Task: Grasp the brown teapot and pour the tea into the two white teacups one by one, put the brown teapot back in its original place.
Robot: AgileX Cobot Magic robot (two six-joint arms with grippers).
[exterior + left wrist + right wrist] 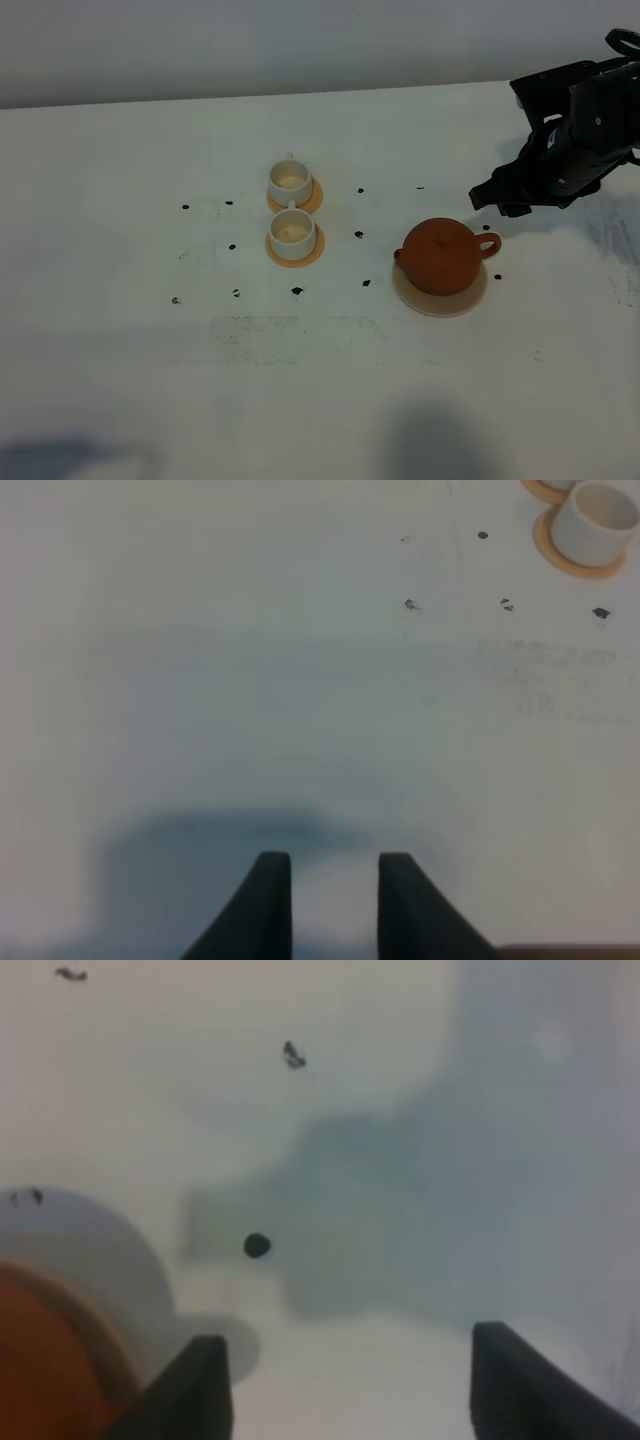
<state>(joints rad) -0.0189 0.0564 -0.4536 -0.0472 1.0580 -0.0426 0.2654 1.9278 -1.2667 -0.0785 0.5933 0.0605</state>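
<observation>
The brown teapot (438, 256) sits upright, lid on, on the large pale-beige coaster, its original place (470, 298), right of centre; its handle points right. The two white teacups (290, 181) (292, 234) stand one behind the other left of it, each on a small orange disc. No tea is visible. My right gripper (497, 201) hovers open just behind and right of the teapot, touching nothing. In the right wrist view the teapot (40, 1360) lies beside the right gripper (345, 1385). My left gripper (335, 895) hangs over bare table, fingers a small gap apart, empty; one teacup (597, 520) shows far off.
The white table (150, 380) carries several small black marks (297, 291) around the cups and the teapot. The right arm's dark body (585, 120) fills the back right corner. The table's back edge runs along the top of the high view.
</observation>
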